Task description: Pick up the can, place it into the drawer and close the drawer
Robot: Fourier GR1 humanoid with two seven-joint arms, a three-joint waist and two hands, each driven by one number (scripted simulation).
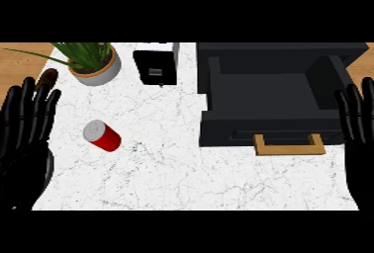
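Observation:
A red can (103, 136) with a silver top lies tilted on the white marble counter (182, 168), left of centre. The dark drawer (274, 91) stands pulled open at the right, its inside bare, with a wooden handle (289, 146) on its front. My left hand (25, 128) rests open at the left edge, fingers up, a short way left of the can and apart from it. At the right edge my right hand (358, 123) also rests open with fingers up, just beside the drawer's front corner. Neither hand holds anything.
A potted plant (95, 64) in a grey pot stands at the back left. A black and white box-like appliance (157, 64) sits behind the can, left of the drawer. Wooden floor shows beyond the counter's left and right edges.

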